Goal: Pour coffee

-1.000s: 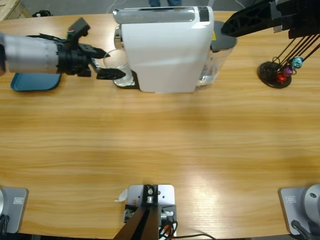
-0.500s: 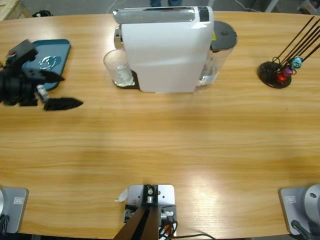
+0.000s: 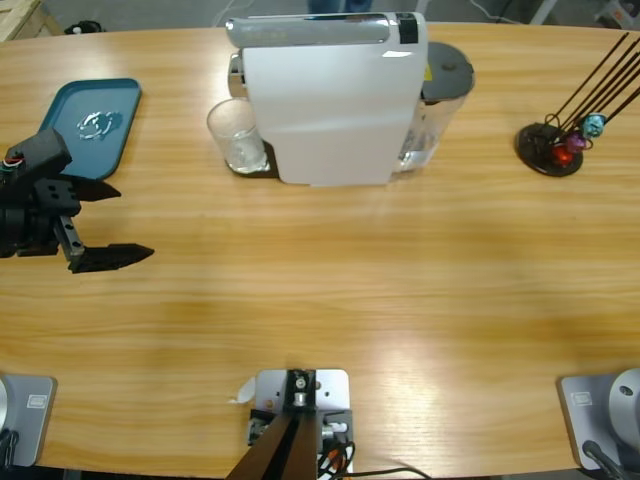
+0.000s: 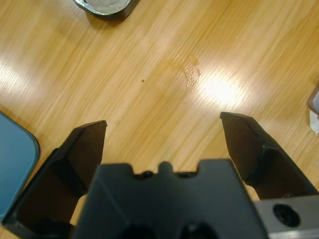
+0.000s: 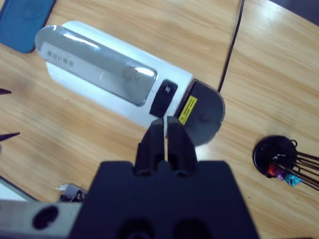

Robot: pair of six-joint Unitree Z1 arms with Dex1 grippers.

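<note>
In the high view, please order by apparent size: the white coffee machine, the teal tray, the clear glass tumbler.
1. White coffee machine, clearly the largest.
2. Teal rectangular tray, partly covered by the black left gripper.
3. Clear glass tumbler, the smallest.

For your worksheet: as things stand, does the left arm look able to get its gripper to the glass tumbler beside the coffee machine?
Probably yes. The left gripper is open and empty, and only bare table lies between it and the glass tumbler. The coffee machine stands on the tumbler's far side.
</note>
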